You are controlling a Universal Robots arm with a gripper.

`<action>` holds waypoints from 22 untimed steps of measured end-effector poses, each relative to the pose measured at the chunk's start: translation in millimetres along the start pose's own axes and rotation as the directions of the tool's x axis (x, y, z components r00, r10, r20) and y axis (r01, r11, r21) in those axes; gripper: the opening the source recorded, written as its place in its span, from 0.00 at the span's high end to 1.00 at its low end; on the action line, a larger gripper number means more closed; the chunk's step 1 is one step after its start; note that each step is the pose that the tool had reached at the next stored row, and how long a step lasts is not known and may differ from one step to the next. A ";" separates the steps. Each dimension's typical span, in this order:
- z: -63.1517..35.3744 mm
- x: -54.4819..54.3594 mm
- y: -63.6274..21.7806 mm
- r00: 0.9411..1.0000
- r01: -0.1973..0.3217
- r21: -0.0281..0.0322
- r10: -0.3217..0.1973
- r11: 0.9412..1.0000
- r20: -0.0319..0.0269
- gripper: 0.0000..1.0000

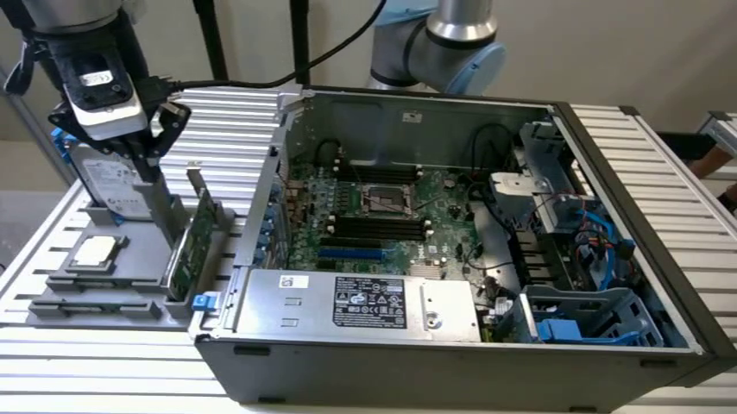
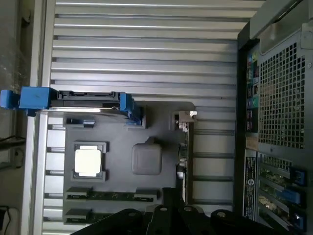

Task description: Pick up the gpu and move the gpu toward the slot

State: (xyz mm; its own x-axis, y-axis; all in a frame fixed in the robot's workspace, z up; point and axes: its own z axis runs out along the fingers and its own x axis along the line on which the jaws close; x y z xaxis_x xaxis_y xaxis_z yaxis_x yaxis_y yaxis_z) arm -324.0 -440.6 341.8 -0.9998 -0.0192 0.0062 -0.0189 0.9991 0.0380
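Hovering above the tray (image 1: 52, 302), the jaws hold nothing visible; they stand closed. The gpu (image 1: 196, 241) stands on edge in the tray, below the jaws and apart from them, on their case (image 1: 461, 371) side. The drive (image 1: 110, 185) stands nearby, also below them.

The gripper (image 1: 148, 172) partly hides the hard drive (image 1: 113, 185).
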 end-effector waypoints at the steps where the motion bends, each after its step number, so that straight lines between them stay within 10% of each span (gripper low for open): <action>1: 1.4 -3.3 -1.2 1.000 0.000 0.000 0.000 1.000 0.000 0.89; 16: 4.9 -13.8 -3.8 1.000 0.000 0.001 0.000 1.000 -0.001 0.89; 22: 5.8 -13.8 -4.4 1.000 0.000 0.001 0.000 1.000 -0.001 0.70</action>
State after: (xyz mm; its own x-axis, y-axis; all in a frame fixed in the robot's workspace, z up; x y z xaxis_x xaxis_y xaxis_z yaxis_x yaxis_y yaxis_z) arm -310.1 -444.5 335.7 -0.9998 -0.0191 0.0068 -0.0189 0.9991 0.0368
